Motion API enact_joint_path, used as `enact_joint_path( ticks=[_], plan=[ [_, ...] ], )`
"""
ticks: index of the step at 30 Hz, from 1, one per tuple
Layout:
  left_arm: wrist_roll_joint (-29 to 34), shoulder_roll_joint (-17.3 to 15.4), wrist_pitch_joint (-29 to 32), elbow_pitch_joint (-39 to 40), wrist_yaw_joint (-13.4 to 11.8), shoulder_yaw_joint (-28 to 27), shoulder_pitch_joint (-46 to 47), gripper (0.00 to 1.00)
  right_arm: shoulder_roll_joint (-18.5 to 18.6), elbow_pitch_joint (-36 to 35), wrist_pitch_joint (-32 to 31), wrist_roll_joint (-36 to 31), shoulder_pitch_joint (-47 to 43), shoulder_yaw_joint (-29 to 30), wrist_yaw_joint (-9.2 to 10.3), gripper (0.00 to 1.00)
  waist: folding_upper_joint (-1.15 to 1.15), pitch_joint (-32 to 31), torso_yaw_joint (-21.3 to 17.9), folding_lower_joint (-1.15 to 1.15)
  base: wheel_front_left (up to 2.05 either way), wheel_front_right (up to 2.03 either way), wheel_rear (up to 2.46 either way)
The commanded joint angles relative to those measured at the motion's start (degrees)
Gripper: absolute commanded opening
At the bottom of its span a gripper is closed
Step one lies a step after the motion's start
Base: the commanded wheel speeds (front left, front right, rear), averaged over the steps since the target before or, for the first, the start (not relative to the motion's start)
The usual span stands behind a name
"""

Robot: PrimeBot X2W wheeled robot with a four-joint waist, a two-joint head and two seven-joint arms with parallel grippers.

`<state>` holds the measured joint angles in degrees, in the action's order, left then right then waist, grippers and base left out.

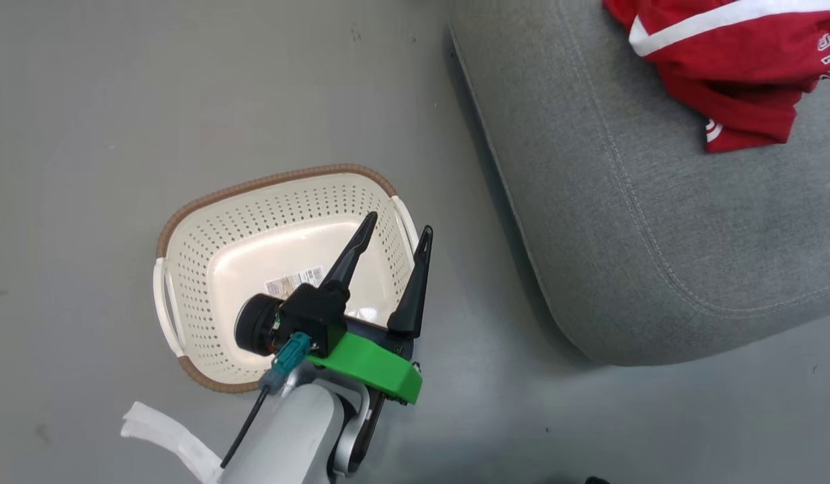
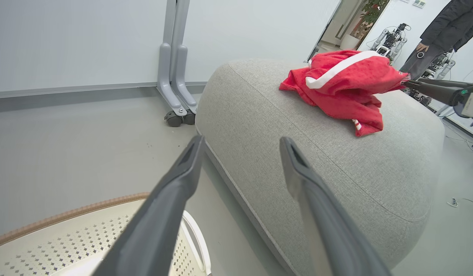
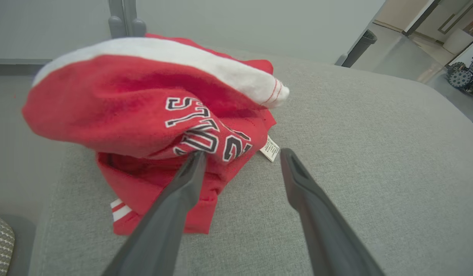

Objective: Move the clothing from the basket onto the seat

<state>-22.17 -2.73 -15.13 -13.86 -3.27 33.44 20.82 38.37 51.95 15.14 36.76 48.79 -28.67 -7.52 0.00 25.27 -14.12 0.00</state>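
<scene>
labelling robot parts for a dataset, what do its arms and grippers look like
The left gripper has two long, tapering black fingers on a black body, a bright green bracket, a teal connector with a black cable, and a pale grey forearm. The right gripper has matching dark tapered fingers.

clothing (image 3: 144,115): bright red heap with a white stripe and lettering, lying on the seat (image 3: 355,153)
right pincer (image 3: 243,155): fingers spread, nothing between them; one tip at the cloth's edge, the other over bare grey cushion

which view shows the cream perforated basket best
Head view: the cream perforated plastic basket shows nearly whole from above, sticker included. Left wrist view catches one brown-rimmed corner; right wrist view, perhaps a sliver.
</scene>
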Motion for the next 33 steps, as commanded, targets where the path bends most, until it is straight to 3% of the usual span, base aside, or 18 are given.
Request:
enact_joint_path(
  ticks=[1,7,13,23,33],
  plan=[
    [-0.8,-0.3,0.0,0.1,0.5,-0.6,-1.5,1.00,0.2,-1.4,0.0,1.7,-1.4,0.1,0.06,1.00,0.00,-5.0,-0.9,0.00,0.00,0.00,0.00],
    [-1.0,-0.3,0.0,0.8,2.0,-3.3,-4.8,1.00,2.2,-9.0,0.0,4.6,-6.1,2.6,0.06,1.00,0.00,-10.8,-1.1,0.00,0.00,0.00,0.00],
    [-1.0,-0.3,0.0,2.1,3.2,-6.2,-7.8,1.00,1.8,-18.5,0.0,2.5,-11.2,10.0,0.06,1.00,0.00,-15.6,-1.0,0.00,0.00,0.00,0.00],
    [-1.8,-0.3,0.0,4.1,4.8,-10.8,-13.5,1.00,-4.2,-38.0,0.0,-2.7,-23.7,23.3,0.05,1.00,0.00,-22.4,2.4,0.00,0.00,0.00,0.00],
    [-2.2,-0.3,0.0,4.7,5.8,-13.3,-17.0,1.00,-11.1,-49.1,0.0,-3.8,-35.3,24.4,0.04,1.00,0.00,-25.4,6.4,0.00,0.00,0.00,0.00]
  ],
)
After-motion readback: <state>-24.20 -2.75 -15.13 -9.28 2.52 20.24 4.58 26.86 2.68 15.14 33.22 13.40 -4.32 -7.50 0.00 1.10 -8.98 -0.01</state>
